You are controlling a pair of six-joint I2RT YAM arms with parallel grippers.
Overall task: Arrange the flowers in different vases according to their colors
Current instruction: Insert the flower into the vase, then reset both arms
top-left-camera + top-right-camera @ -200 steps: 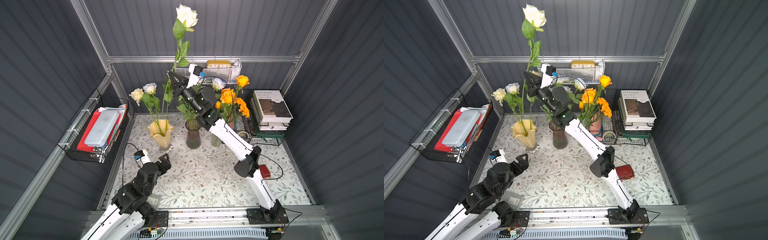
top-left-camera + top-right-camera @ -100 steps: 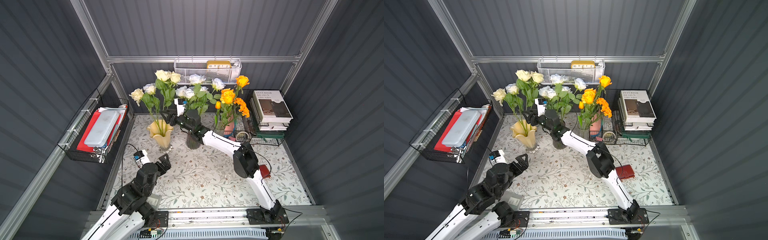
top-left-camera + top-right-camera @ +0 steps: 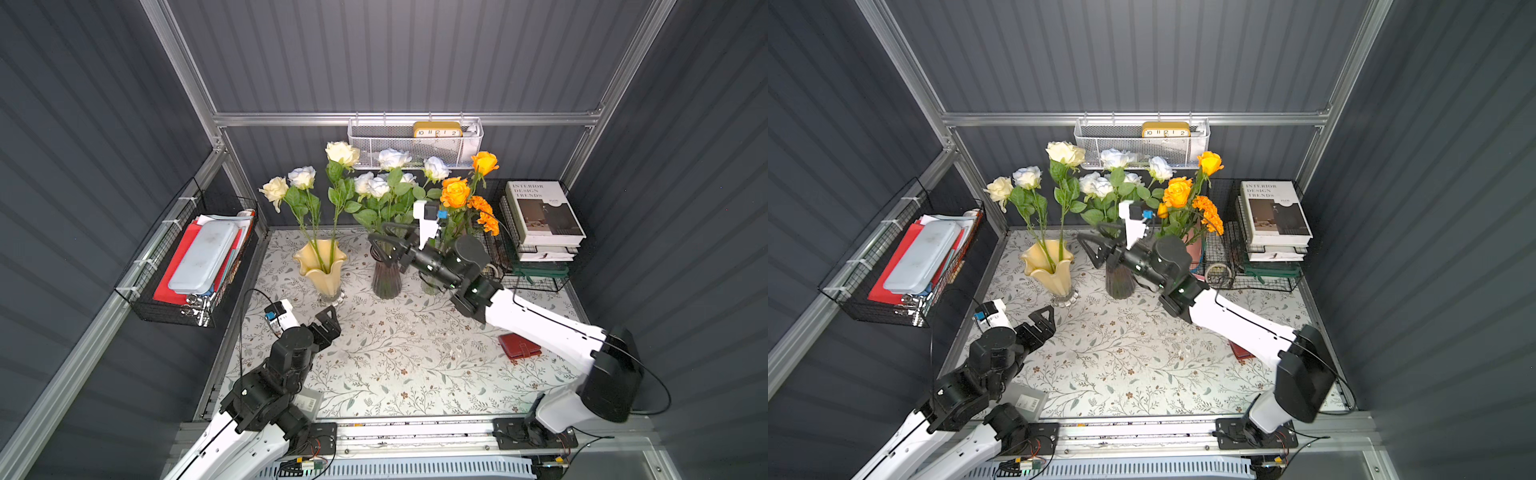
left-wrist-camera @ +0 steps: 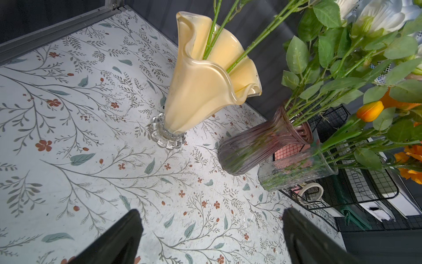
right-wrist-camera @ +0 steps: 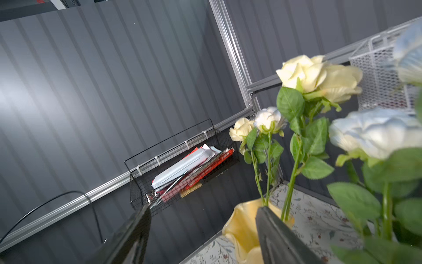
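In both top views the pale yellow vase stands left of centre on the floral tabletop and holds three cream roses, their heads rising toward the upper middle of the frame. Just right of it, at centre, the purple vase holds the white roses. The clear vase comes next on the right, largely hidden behind the right arm in the top views, and holds the orange flowers.

The right pincer hangs in front of the purple vase's neck and points toward the yellow one, jaws spread wide with nothing between them. In the right wrist view a cream stem rises just beyond one finger; whether they touch I cannot tell. The left pincer sits in the lower left of the frame, near the yellow vase's clear foot, jaws wide and empty
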